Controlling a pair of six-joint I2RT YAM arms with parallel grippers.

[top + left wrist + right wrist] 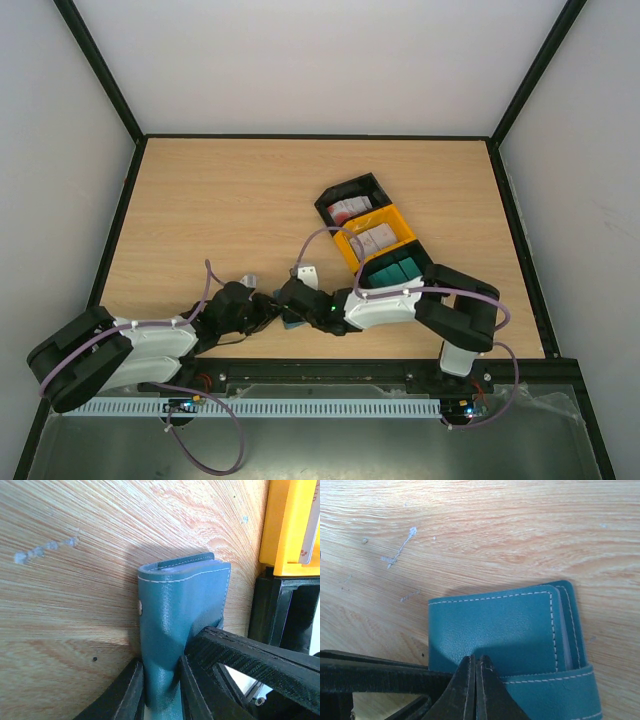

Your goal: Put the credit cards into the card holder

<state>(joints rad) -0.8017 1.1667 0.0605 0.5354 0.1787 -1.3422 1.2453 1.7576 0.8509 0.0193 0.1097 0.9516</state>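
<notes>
Black bin (345, 189) and yellow bin (404, 226) hold credit cards (350, 210); card holder (495, 630) folded.

- we see the left gripper (268, 312) and right gripper (290, 305) close together over a teal sliver of the card holder (291, 323).
- credit cards (349, 210) lie in the black bin (322, 207) and yellow bin (348, 250).

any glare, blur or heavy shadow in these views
Top external: soft, even light, no glare, only faint shadows. Left wrist: the card holder is sharp, with a dark shadow on the table above and left of it; the yellow bin looks very bright. Right wrist: crisp stitching, a soft shadow along the card holder's top edge, the right gripper nearly black.
</notes>
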